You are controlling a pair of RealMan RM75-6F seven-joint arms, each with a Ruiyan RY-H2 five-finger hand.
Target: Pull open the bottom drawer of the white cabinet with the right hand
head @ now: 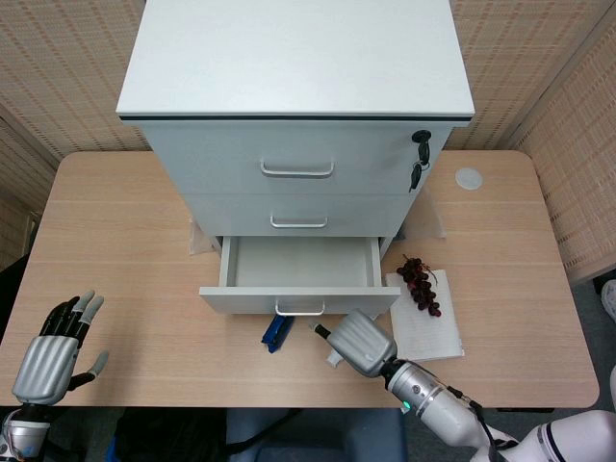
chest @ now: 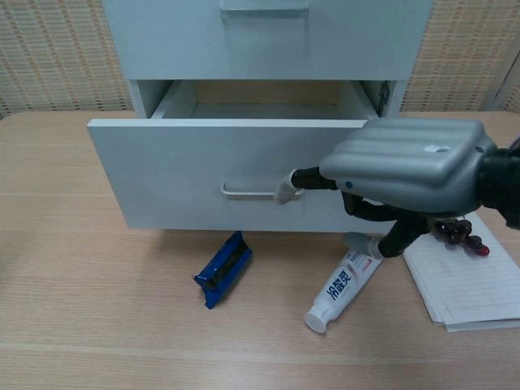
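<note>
The cabinet point(head: 296, 115) stands at the back of the bench point(head: 115, 250), its bottom drawer point(chest: 219, 175) pulled out. Before the drawer lie a snack packet and, to its right, a toothpaste tube point(chest: 345, 280). Right of these, grapes point(head: 420, 284) rest on a notepad point(head: 433, 332).

Bottom drawer point(chest: 195, 175) pulled out; right hand point(chest: 406, 166) fingertip point(chest: 284, 192) by handle point(chest: 248, 192); toothpaste tube point(chest: 345, 280) below.

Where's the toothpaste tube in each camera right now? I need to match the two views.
Head view: the toothpaste tube is mostly hidden under the right hand; only a sliver shows, below the open bottom drawer.
Chest view: the toothpaste tube lies in plain sight, lower centre-right, cap toward the camera.
Shared landmark: the blue object to its left.
</note>
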